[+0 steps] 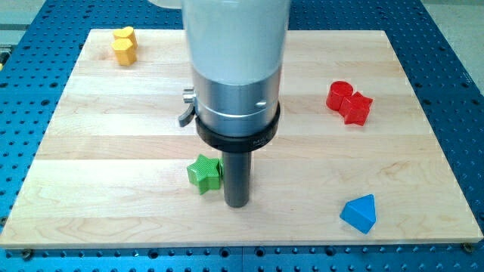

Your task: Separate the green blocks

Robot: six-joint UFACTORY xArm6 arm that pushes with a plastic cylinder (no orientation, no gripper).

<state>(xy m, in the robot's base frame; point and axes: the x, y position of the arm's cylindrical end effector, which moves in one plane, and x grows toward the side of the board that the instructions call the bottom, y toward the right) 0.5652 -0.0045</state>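
my tip just off green star's right side | star low centre of board, no clear long axis, one point toward view's top | no fingers on rod | second green block mostly hidden behind rod

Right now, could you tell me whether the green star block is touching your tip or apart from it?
Apart, as far as the view shows: the green star block sits close to my tip on the view's left, a narrow gap visible between them.

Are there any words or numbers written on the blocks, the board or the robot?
None can be read.
Black ring on the arm: a faint pale mark, too small and blurred to read.
Blocks, such as the green star, and the wooden board: no writing.
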